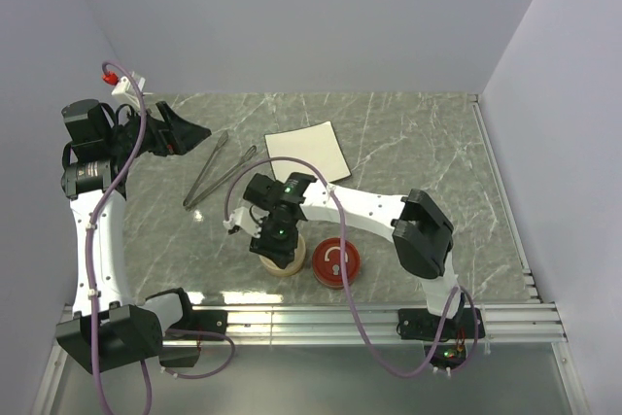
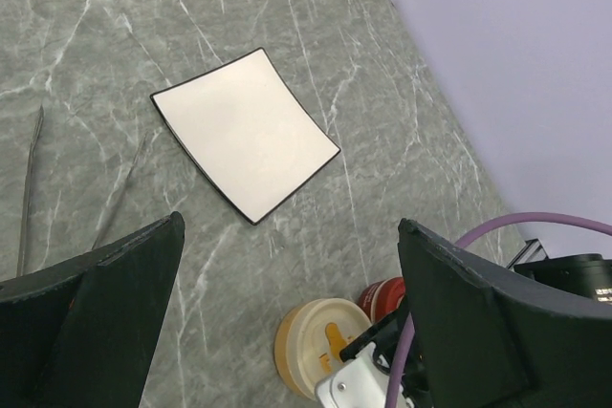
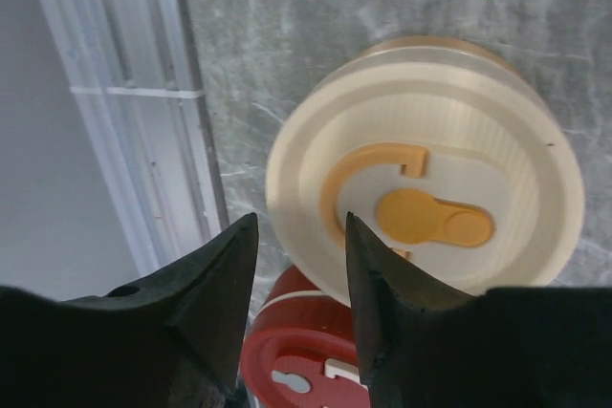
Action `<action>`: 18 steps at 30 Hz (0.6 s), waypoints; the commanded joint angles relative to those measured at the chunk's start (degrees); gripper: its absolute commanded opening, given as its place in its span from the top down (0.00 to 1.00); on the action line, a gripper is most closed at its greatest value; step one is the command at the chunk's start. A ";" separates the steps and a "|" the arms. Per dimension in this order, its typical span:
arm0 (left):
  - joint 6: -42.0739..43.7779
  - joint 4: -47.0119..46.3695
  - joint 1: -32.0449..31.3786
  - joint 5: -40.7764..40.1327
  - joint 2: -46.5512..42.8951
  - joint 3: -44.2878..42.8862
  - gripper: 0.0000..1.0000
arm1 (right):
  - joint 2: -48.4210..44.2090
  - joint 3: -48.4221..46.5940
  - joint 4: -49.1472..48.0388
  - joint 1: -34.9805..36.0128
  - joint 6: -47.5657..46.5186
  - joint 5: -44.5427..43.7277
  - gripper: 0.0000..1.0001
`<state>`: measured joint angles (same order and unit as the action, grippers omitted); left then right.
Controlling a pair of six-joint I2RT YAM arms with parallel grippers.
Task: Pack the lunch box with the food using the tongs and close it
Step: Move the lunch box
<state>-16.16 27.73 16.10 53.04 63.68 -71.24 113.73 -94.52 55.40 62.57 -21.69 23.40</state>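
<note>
A round cream lunch box with an orange latch on its shut lid stands near the table's front edge. My right gripper hangs just above its rim, open, with nothing between the fingers. The silver tongs lie on the marble to the left of the white plate, their thin arms spread apart. My left gripper is wide open and empty, up at the back left, apart from the tongs. No food shows; the plate is bare.
A red round container with its lid on stands close to the cream one on the right. A metal rail runs along the near table edge. Walls close the table at the back and right.
</note>
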 commanded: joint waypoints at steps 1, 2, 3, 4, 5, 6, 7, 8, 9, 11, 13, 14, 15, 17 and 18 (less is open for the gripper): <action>1.75 -0.31 0.16 2.16 -1.37 -0.65 0.01 | -4.04 -2.68 1.64 0.63 1.04 -0.63 0.50; 2.45 0.22 0.16 2.42 -1.37 -0.74 0.01 | -4.31 -2.95 1.56 0.63 1.47 -0.98 0.49; 2.80 0.75 0.25 2.51 -1.54 -0.74 0.01 | -4.83 -3.47 1.56 0.54 1.65 -1.25 0.48; 3.15 1.10 0.25 2.51 -1.54 -0.74 0.01 | -5.10 -4.00 1.73 0.63 1.74 -1.77 0.48; 4.03 1.45 0.16 2.51 -1.45 -0.65 0.01 | -5.36 -4.35 1.73 0.63 1.83 -2.12 0.48; 4.47 2.41 0.25 2.42 -1.54 -0.65 0.01 | -6.06 -5.14 1.73 0.54 1.92 -2.74 0.47; 5.00 3.12 0.16 2.34 -1.37 -0.65 0.01 | -6.59 -5.41 1.65 0.37 1.92 -3.70 0.47; 6.74 4.17 0.25 2.25 -1.02 -0.91 0.01 | -7.12 -5.59 1.21 0.19 2.00 -4.06 0.42; 7.98 6.44 0.25 1.73 -0.67 -1.18 0.01 | -8.51 -5.76 0.77 -0.68 2.35 -4.32 0.41; 12.00 9.53 0.25 0.58 0.56 -2.14 0.01 | -10.28 -5.67 0.07 -2.26 3.32 -4.24 0.39; 14.66 13.82 0.16 -1.00 1.36 -2.67 0.01 | -13.52 -5.06 -1.43 -5.51 4.29 -3.80 0.28; 17.63 14.89 -0.01 -1.61 2.14 -3.02 0.01 | -14.67 -4.71 -2.65 -6.74 5.25 -3.19 0.24; 18.61 16.03 -0.19 -3.27 2.67 -3.11 0.01 | -17.20 -3.58 -3.18 -8.06 5.78 -2.92 0.22; 21.94 19.55 -1.58 -5.04 4.07 -3.81 0.01 | -19.94 -1.30 -4.76 -12.80 7.18 -1.61 0.21; 22.66 20.08 -2.38 -6.00 4.34 -3.73 0.01 | -22.65 -0.24 -5.38 -14.65 7.63 -1.17 0.21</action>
<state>-0.82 42.04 15.44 50.43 66.85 -72.47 98.06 -96.68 53.39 52.88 -16.95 21.06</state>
